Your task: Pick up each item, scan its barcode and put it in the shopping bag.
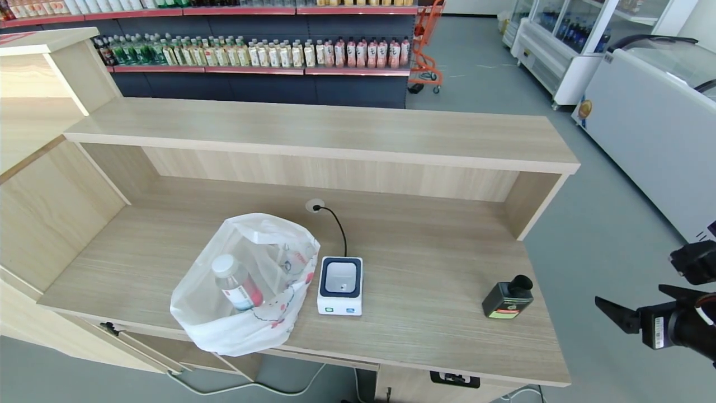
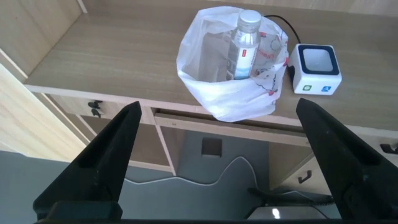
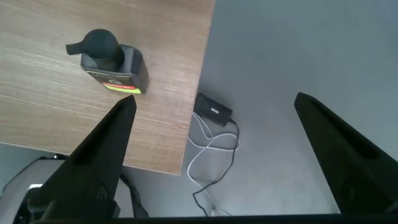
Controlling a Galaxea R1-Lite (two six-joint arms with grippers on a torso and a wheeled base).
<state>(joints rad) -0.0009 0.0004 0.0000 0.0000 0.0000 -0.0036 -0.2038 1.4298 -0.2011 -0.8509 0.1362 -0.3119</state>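
My right hand [image 3: 214, 99] gapes apart; I'd pinch the stiff, likely light black bottle [image 1: 508, 299] at the desk's [image 1: 419, 268] right edge across its body.

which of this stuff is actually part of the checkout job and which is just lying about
Part of the job:
shopping bag with a clear bottle already in it; barcode scanner; dark bottle on the counter, not yet bagged.

Just there:
scanner cable; drinks shelves; orange cart; freezers.
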